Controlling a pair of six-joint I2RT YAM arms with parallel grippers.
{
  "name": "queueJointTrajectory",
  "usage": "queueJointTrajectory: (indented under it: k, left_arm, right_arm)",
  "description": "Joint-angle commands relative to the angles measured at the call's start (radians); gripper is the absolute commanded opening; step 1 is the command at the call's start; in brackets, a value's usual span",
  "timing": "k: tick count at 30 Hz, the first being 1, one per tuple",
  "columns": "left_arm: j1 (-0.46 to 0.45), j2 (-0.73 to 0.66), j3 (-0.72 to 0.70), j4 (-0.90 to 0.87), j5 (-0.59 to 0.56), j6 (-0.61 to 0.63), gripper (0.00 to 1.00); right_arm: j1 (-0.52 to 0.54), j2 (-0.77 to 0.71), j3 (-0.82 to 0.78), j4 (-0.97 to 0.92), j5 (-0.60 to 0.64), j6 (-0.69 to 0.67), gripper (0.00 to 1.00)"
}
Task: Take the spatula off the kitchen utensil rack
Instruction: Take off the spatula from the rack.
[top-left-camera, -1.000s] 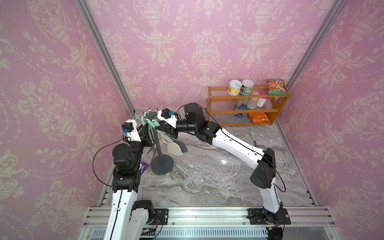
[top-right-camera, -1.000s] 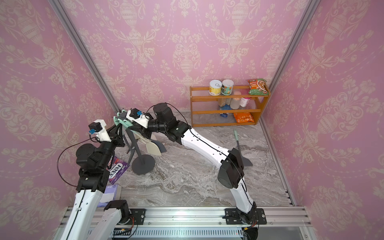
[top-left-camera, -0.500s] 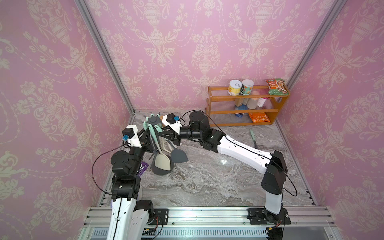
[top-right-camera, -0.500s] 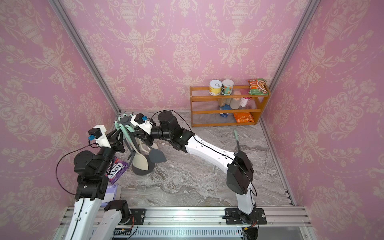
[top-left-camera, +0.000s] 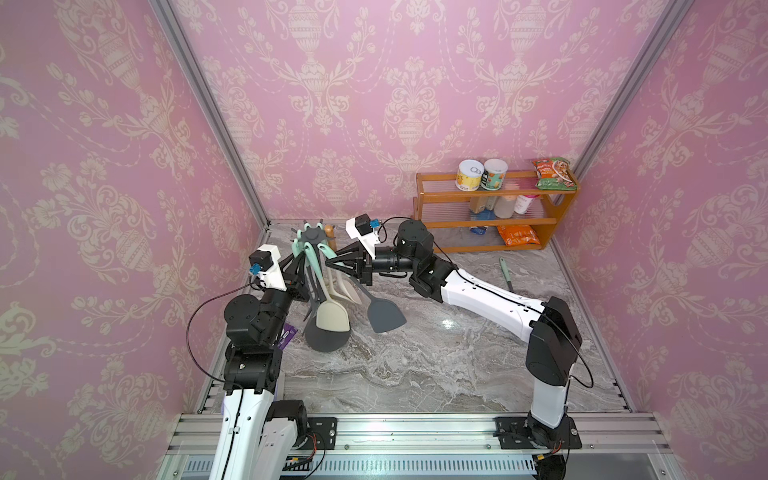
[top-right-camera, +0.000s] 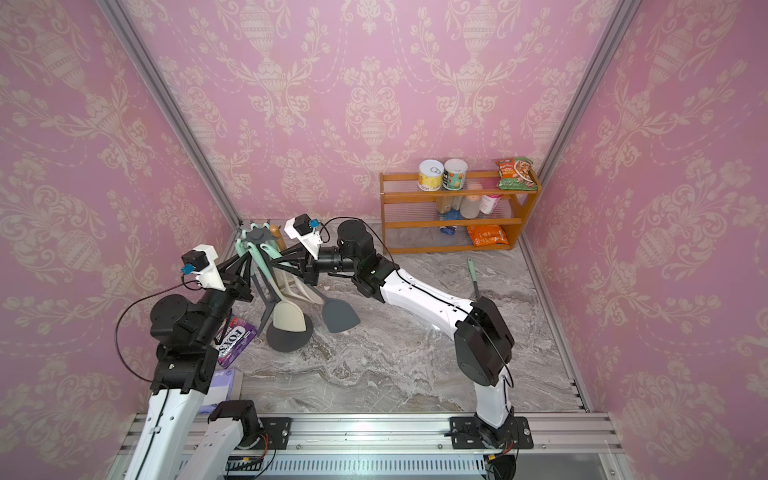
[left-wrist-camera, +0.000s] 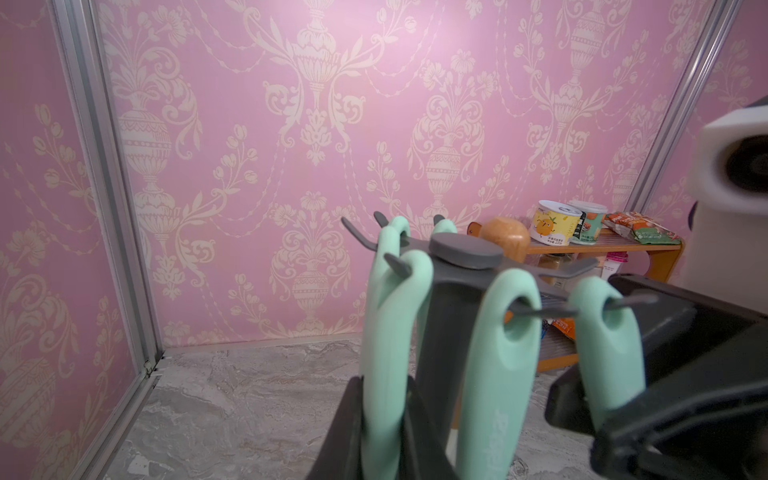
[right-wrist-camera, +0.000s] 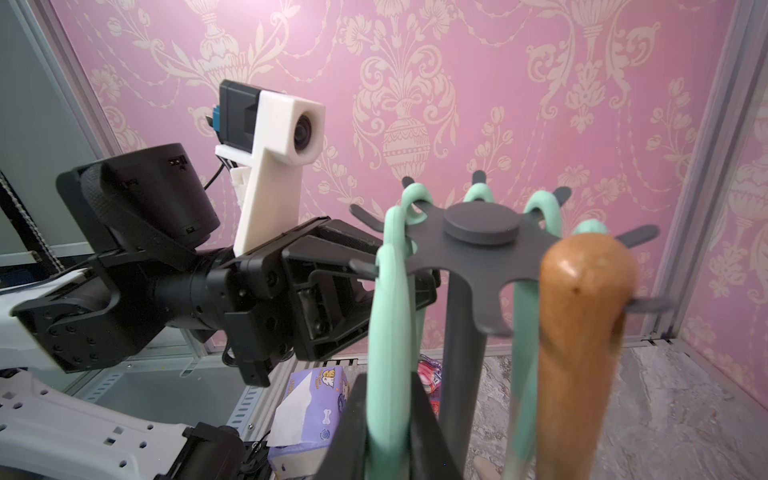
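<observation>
The dark grey kitchen utensil rack stands in the back left corner on its disc base, with several mint-handled utensils on its hooks. My right gripper is shut on the mint handle of the spatula, whose dark grey blade swings out to the right. In the left wrist view that handle's loop sits on a hook. My left gripper is shut on another mint handle on the rack's opposite side. Both grippers meet just below the crown.
A beige spatula blade and a wooden handle also hang from the rack. An orange shelf with cans and packets stands at back right. A green-handled tool lies on the marble. A purple bag and a tissue box lie left.
The right arm's elbow has shifted right. The dark spatula blade has swung out to the right and the beige blade has come over the base. Both grips are unchanged.
</observation>
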Motion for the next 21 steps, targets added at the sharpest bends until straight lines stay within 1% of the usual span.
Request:
queueJointTrajectory:
  k: [1, 4, 9, 12, 13, 15, 17, 20, 21]
  left_arm:
    - [0.026, 0.022, 0.003, -0.115, -0.147, -0.077, 0.00]
    - [0.026, 0.017, -0.002, -0.117, -0.143, -0.079, 0.00]
    - [0.026, 0.011, -0.003, -0.121, -0.136, -0.079, 0.00]
    - [0.026, 0.006, 0.001, -0.129, -0.137, -0.074, 0.00]
    - [0.026, 0.004, 0.003, -0.131, -0.136, -0.071, 0.00]
    - [0.026, -0.002, 0.003, -0.134, -0.137, -0.069, 0.00]
    - [0.026, -0.003, 0.000, -0.129, -0.135, -0.070, 0.00]
    - [0.025, -0.005, -0.003, -0.128, -0.131, -0.072, 0.00]
    - [0.025, -0.006, -0.003, -0.127, -0.130, -0.073, 0.00]
  right_arm:
    - [-0.030, -0.046, 0.006, 0.108, -0.135, 0.117, 0.00]
    - [-0.030, -0.035, -0.007, 0.171, -0.160, 0.181, 0.00]
    - [-0.028, 0.020, -0.031, 0.380, -0.168, 0.364, 0.00]
    - [-0.023, 0.032, -0.049, 0.453, -0.164, 0.427, 0.00]
    - [-0.023, 0.029, -0.053, 0.453, -0.163, 0.429, 0.00]
    - [-0.022, -0.002, -0.078, 0.394, -0.145, 0.371, 0.00]
    - [-0.022, -0.050, -0.114, 0.292, -0.104, 0.275, 0.00]
    - [-0.032, -0.129, -0.141, 0.010, 0.022, 0.102, 0.00]
    - [-0.040, -0.149, -0.145, -0.076, 0.067, 0.069, 0.00]
